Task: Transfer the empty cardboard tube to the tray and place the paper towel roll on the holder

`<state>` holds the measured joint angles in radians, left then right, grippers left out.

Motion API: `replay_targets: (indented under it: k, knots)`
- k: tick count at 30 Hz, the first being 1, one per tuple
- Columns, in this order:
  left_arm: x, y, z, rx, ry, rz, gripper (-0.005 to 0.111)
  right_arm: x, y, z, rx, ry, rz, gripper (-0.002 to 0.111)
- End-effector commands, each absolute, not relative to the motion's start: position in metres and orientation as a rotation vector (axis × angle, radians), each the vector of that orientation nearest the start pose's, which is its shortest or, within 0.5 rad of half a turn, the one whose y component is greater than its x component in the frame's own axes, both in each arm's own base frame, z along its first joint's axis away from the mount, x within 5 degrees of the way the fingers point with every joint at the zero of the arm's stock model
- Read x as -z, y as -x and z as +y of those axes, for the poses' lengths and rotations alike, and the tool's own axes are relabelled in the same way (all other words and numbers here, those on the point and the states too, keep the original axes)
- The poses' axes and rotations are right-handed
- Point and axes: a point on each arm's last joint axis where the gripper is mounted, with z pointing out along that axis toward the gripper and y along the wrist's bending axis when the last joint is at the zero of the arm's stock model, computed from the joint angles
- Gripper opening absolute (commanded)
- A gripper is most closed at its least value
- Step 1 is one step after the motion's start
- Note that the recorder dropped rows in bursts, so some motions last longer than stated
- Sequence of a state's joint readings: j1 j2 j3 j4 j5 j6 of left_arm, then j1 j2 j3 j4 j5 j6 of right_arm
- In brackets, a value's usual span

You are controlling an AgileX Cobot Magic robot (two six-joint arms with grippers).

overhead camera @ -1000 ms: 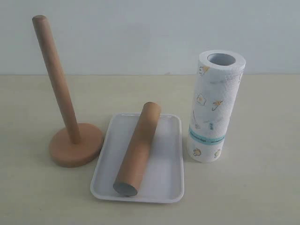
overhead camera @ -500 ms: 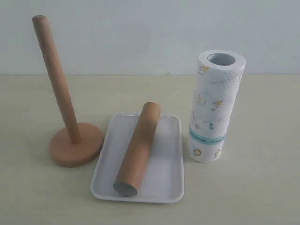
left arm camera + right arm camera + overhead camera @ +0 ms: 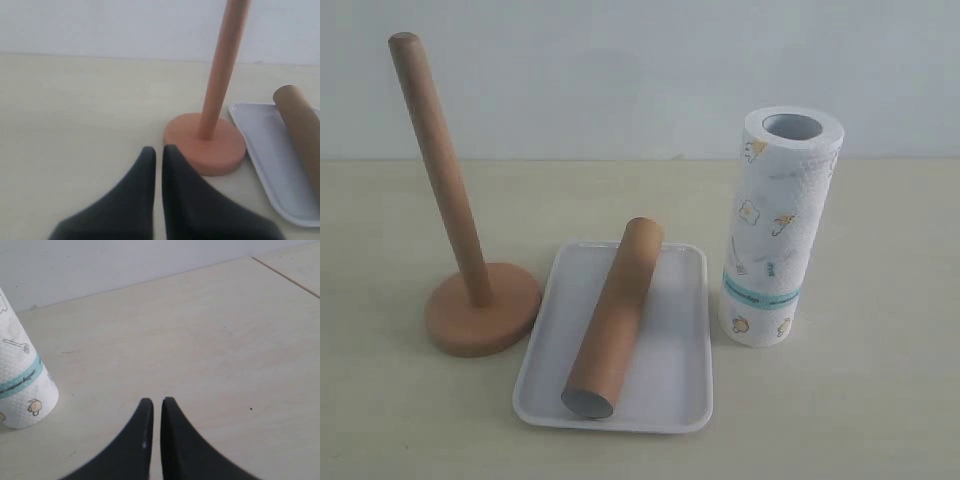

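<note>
The left jaws, two black tapered blades with a matte finish, are closed, with only a hairline slit between their tips, and they grip nothing. Just ahead of those tips stands the holder [image 3: 206,145], a smooth light-brown wooden stand with a round disc base and a tall, thin upright rod ending in a rounded top. Its rod is bare. To the right of the holder lies the tray [image 3: 272,155], flat, white and glossy, rectangular with rounded corners and a low rim. The disc base sits just beside it.

The empty cardboard tube [image 3: 614,315] lies inside the tray, set slantwise along its length. It is a long, plain brown cylinder with a dull papery skin and a grey hollow showing at its near end. Its far end reaches past the tray's back rim.

The right jaws, the same black tapered shape, are likewise drawn together and hold nothing. Ahead of them and off to one side, well apart from the tips, the paper towel roll [image 3: 20,385] stands upright on the pale, faintly grained counter [image 3: 200,340]. The roll is thick, white and dimpled, printed with small yellow cartoon figures and ringed by a teal band. In the exterior view its hollow core opens upward and it stands just beside the tray, on the side away from the holder.
</note>
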<state>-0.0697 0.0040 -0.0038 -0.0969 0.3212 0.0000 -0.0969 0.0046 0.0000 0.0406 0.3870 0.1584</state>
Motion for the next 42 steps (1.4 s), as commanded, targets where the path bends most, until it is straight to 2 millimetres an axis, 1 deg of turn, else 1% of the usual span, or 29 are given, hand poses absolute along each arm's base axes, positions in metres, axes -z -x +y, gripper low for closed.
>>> replay_targets:
  k: [1, 3, 5, 9, 13, 16, 20, 25, 28, 29, 30, 31, 32, 33, 34, 35, 36, 37, 38, 39, 40, 41, 42]
  knots:
    - [-0.184, -0.054, -0.007, 0.148, -0.002, 1.804, 0.005, -0.179, -0.052, -0.004, -0.077, -0.261, 1.844, 0.005]
    - [-0.184, -0.054, -0.007, 0.148, -0.002, 1.804, 0.005, -0.179, -0.052, -0.004, -0.077, -0.261, 1.844, 0.005]
    - [-0.184, -0.054, -0.007, 0.148, -0.002, 1.804, 0.005, -0.179, -0.052, -0.005, -0.032, -0.219, 1.849, 0.005]
    - [-0.184, -0.054, -0.007, 0.148, -0.002, 1.804, 0.005, -0.18, -0.053, -0.005, -0.031, -0.217, 1.842, 0.005]
    - [-0.184, -0.054, -0.007, 0.148, -0.002, 1.804, 0.005, -0.19, -0.055, -0.005, -0.023, -0.196, 1.732, 0.005]
    - [-0.184, -0.054, -0.007, 0.148, -0.002, 1.804, 0.005, -0.211, -0.056, -0.006, -0.024, -0.173, 1.503, 0.005]
    - [-0.185, -0.054, -0.007, 0.148, -0.002, 1.802, 0.005, -0.242, -0.049, -0.005, -0.024, -0.138, 1.152, 0.005]
    - [-0.185, -0.054, -0.007, 0.148, -0.002, 1.802, 0.005, -0.27, -0.029, -0.004, -0.031, -0.102, 0.776, 0.005]
    - [-0.185, -0.054, -0.007, 0.148, -0.002, 1.802, 0.005, -0.281, -0.015, -0.003, -0.088, -0.097, 0.571, 0.005]
    - [-0.185, -0.054, -0.007, 0.148, -0.002, 1.802, 0.005, -0.286, -0.007, -0.002, -0.11, -0.088, 0.472, 0.005]
    - [-0.185, -0.054, -0.007, 0.148, -0.002, 1.802, 0.005, -0.289, -0.005, -0.002, -0.112, -0.085, 0.451, 0.005]
    - [-0.185, -0.054, -0.007, 0.148, -0.002, 1.802, 0.005, -0.304, 0.0, -0.001, -0.112, -0.079, 0.427, 0.005]
    - [-0.185, -0.054, -0.007, 0.148, -0.002, 1.802, 0.005, -0.311, 0.001, -0.001, -0.114, -0.078, 0.429, 0.005]
    - [-0.185, -0.054, -0.007, 0.148, -0.002, 1.802, 0.005, -0.328, -0.004, 0.0, -0.134, -0.084, 0.493, 0.005]
    - [-0.185, -0.054, -0.007, 0.148, -0.002, 1.802, 0.005, -0.336, -0.01, 0.001, -0.147, -0.075, 0.543, 0.005]
    - [-0.185, -0.054, -0.007, 0.148, -0.002, 1.802, 0.005, -0.348, -0.025, 0.005, -0.163, -0.031, 0.653, 0.005]
    - [-0.185, -0.054, -0.007, 0.148, -0.002, 1.802, 0.005, -0.351, -0.035, 0.008, -0.178, 0.003, 0.715, 0.005]
    - [-0.185, -0.054, -0.007, 0.148, -0.002, 1.802, 0.005, -0.351, -0.055, 0.014, -0.233, 0.065, 0.822, 0.005]
    - [-0.185, -0.054, -0.007, 0.148, -0.002, 1.802, 0.005, -0.343, -0.079, 0.019, -0.321, 0.098, 0.943, 0.005]
    - [-0.185, -0.054, -0.007, 0.148, -0.002, 1.802, 0.005, -0.336, -0.091, 0.021, -0.353, 0.109, 1.016, 0.005]
    - [-0.185, -0.054, -0.007, 0.148, -0.002, 1.802, 0.005, -0.322, -0.113, 0.024, -0.392, 0.134, 1.166, 0.005]
    - [-0.185, -0.054, -0.007, 0.148, -0.002, 1.802, 0.005, -0.313, -0.124, 0.025, -0.418, 0.138, 1.249, 0.005]
    - [-0.185, -0.054, -0.007, 0.148, -0.002, 1.802, 0.005, -0.296, -0.142, 0.027, -0.474, 0.137, 1.383, 0.005]
